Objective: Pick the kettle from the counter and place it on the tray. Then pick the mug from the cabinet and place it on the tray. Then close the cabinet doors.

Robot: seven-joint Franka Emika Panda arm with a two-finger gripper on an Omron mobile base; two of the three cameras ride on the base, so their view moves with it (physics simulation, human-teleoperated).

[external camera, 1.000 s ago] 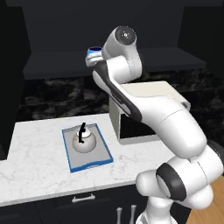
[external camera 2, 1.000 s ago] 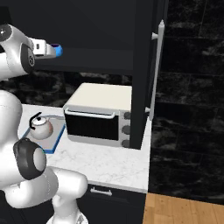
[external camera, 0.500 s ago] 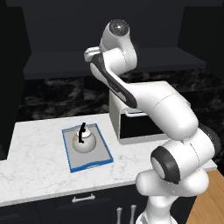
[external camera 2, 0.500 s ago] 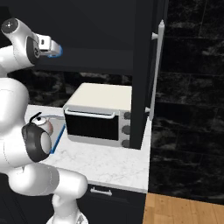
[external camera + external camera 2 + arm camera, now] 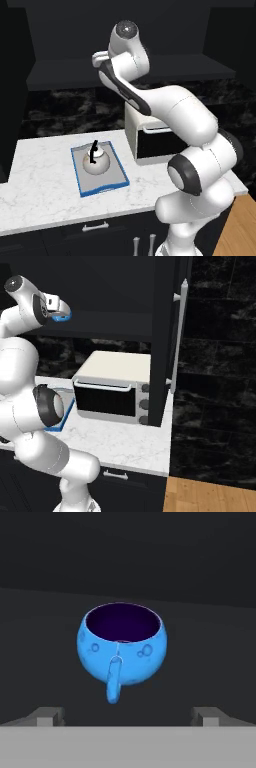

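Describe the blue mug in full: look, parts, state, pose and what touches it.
The mug is small, squat and rounded, glossy bright blue with faint ring marks on its belly and a dark purple inside that looks empty. Its short blue handle points toward the hand camera. It stands upright on the dark cabinet shelf, mouth up. The claw is open in front of it, fingertips wide to either side and short of it; nothing but the shelf touches it.

The pictures are soft and a little blurry, with flat, even light and no glare. The white worktop (image 5: 45, 170) looks bright, but the cabinet (image 5: 150, 30) is very dark inside. The blue mug (image 5: 121, 644) stands out clearly against the dim shelf (image 5: 210, 662).
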